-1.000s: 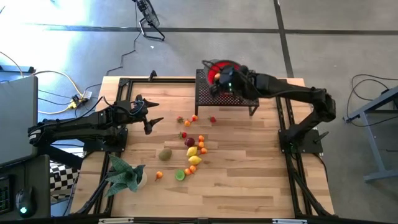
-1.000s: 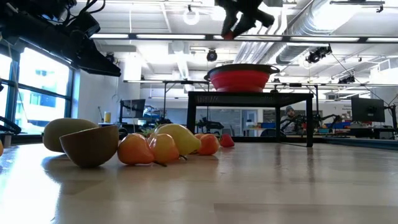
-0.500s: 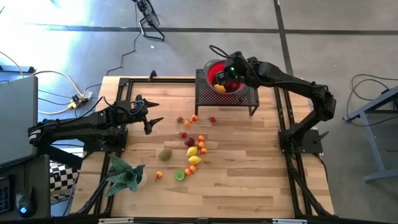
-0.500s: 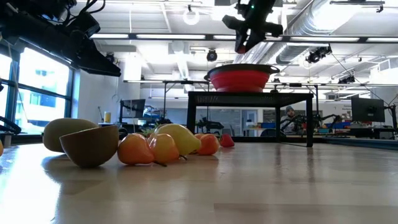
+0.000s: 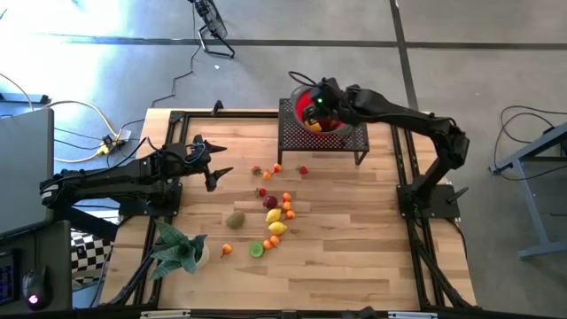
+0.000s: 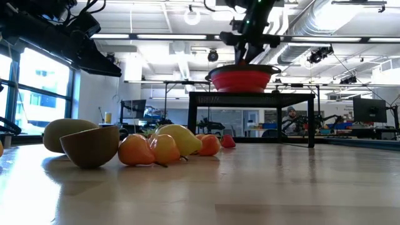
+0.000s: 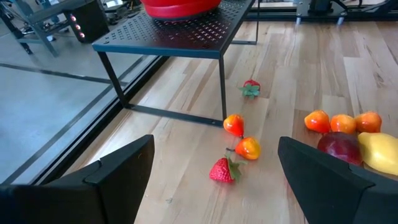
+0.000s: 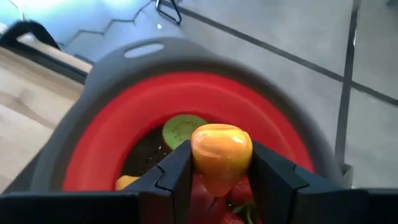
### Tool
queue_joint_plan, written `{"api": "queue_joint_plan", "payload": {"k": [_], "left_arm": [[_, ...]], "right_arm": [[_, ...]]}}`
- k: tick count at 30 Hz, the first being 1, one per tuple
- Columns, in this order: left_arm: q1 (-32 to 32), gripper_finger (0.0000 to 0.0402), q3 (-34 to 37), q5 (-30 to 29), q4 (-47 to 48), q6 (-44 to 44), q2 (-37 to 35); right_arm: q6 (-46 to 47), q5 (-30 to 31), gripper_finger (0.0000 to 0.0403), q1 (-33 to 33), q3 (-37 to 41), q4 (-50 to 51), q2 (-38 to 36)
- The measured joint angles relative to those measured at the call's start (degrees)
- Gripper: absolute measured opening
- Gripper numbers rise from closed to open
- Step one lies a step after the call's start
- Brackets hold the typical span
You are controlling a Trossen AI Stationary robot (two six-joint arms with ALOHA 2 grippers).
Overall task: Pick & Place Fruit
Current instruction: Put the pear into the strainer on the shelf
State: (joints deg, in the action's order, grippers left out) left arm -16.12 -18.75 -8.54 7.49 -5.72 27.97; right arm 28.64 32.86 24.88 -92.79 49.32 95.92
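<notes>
Over the red bowl (image 5: 312, 108) on the black perforated stand (image 5: 321, 135) at the table's 12 o'clock edge, the right gripper (image 8: 219, 174) clenches a small orange fruit (image 8: 221, 153) between its two dark fingers — the fruit hangs inside the bowl's grey rim, above a green kiwi half (image 8: 180, 130) and other pieces already lying in the bowl. In the low view the same gripper (image 6: 245, 51) hangs just above the bowl (image 6: 242, 79), which sits on the stand's top.

The left gripper (image 5: 213, 164) waits at 9 o'clock of the wooden table (image 5: 354, 257), its fingers (image 7: 118, 165) spread wide and holding nothing.

The rest of the fruit lies on the table near its centre: a strawberry (image 7: 222, 169) with two small oranges (image 7: 247, 148) just beside it, a lone strawberry (image 7: 250, 88) nearer the stand, and toward 6 o'clock of these a cluster with a dark-red plum (image 5: 269, 202), yellow lemons (image 5: 277, 228), a kiwi half (image 5: 256, 250) and more small oranges. A brown kiwi (image 5: 235, 219) rests at 9 o'clock of the cluster — close to a single orange (image 5: 227, 250) just beside the green leafy plant (image 5: 177, 248) at the 7 o'clock corner.
</notes>
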Motion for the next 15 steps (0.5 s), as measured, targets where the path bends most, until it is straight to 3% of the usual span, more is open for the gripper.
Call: {"api": "queue_joint_plan", "payload": {"k": [15], "left_arm": [[0.0, 0.0337, 0.0, 0.0, 0.0, 0.0, 0.0]], "right_arm": [[-0.5, -0.4, 0.0127, 0.3, 0.0, 0.3, 3.1]]}}
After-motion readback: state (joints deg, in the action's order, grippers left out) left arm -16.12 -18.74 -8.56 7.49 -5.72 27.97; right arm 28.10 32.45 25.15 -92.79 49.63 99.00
